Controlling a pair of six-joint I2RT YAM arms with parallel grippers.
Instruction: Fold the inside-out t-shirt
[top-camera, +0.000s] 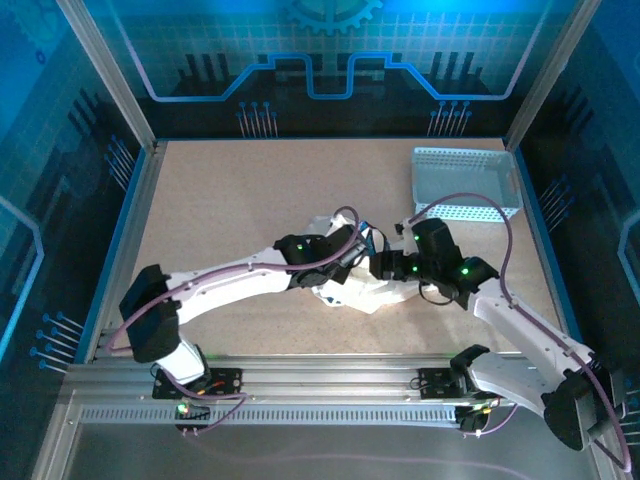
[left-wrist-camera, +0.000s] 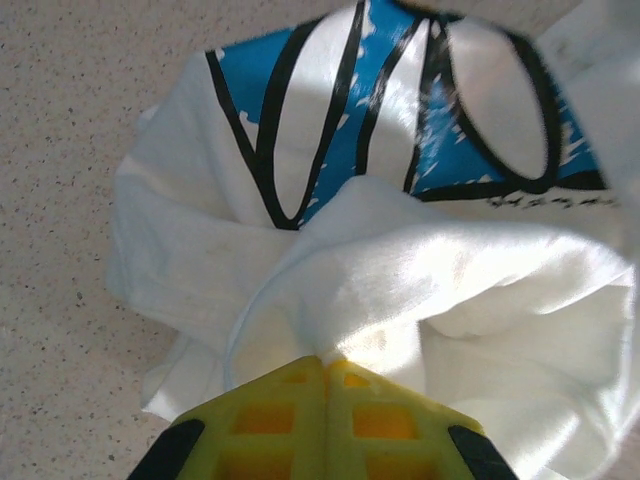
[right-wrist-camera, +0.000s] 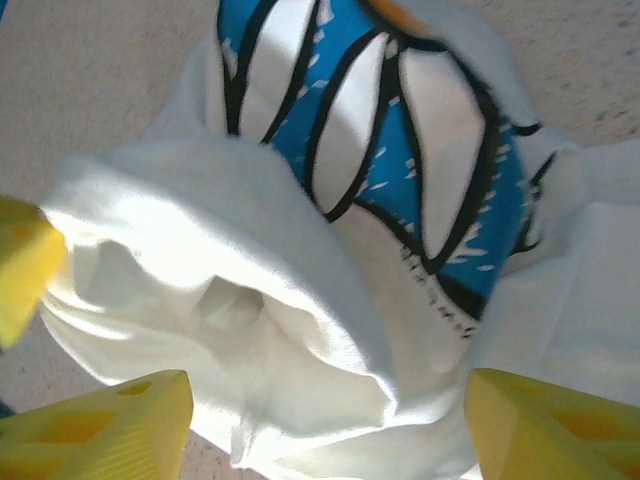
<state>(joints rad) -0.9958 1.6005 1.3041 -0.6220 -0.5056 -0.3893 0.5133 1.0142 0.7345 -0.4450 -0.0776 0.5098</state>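
The inside-out t-shirt (top-camera: 366, 296) lies crumpled in a small white heap at the middle of the table, with both arms meeting over it. Its blue-and-black print (left-wrist-camera: 400, 130) faces up on the far side of the heap. My left gripper (left-wrist-camera: 328, 366) is shut, its yellow fingertips pinching a raised fold of white cloth (left-wrist-camera: 400, 280). My right gripper (right-wrist-camera: 330, 430) is open, its yellow fingers (right-wrist-camera: 110, 425) standing wide apart on either side of a rolled bunch of the t-shirt (right-wrist-camera: 250, 300). From above, the left gripper (top-camera: 352, 262) and right gripper (top-camera: 383, 266) sit close together.
A light perforated basket (top-camera: 466, 186) stands at the back right of the speckled tabletop (top-camera: 230, 200). Metal posts and blue walls enclose the table on three sides. Bare table lies to the left and behind the heap.
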